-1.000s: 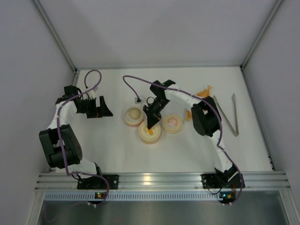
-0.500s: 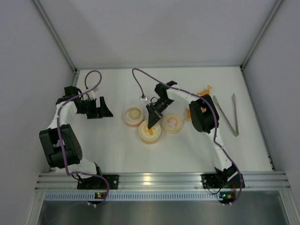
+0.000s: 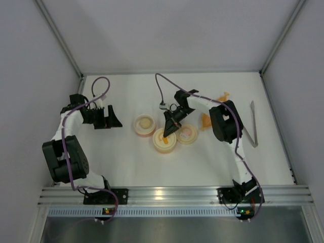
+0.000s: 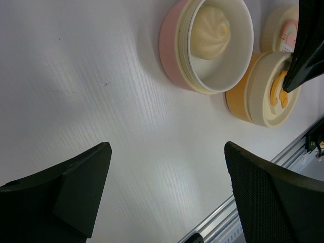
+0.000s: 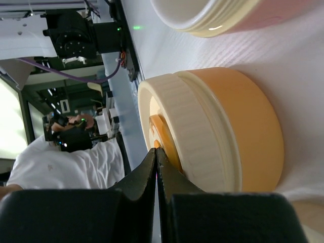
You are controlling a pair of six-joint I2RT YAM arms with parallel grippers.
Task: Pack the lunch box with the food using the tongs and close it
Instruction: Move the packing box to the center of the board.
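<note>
The right gripper (image 3: pixel 168 132) has its fingers clenched on nothing, tips pressed together into one point; that point is at the cream lid that closes the orange round container, near the middle of the white worktop (image 3: pixel 126 167), and in the right wrist view it sits at, or just beside, the orange raised tab on top of the lid. The pale beige ball (image 4: pixel 210 25) rests in the pink round container (image 4: pixel 174 55) just left of and beyond the orange one; a cream round part with a pink mark (image 3: pixel 187 134), lid or container I cannot tell, lies just to the right. The step in hand looks like pushing on the orange tab to work the lid loose; to do it well, push lightly and avoid shoving the whole container sideways, since the container is light and close to its neighbours. The left gripper (image 4: pixel 166 152) hovers at the left with fingers spread wide and empty, well apart; it could steady the orange wall. The slim silver metal tongs (image 3: pixel 253 126) lie at the far right, beyond the orange leaf-shaped dish (image 3: pixel 204 121), in neither gripper.
</note>
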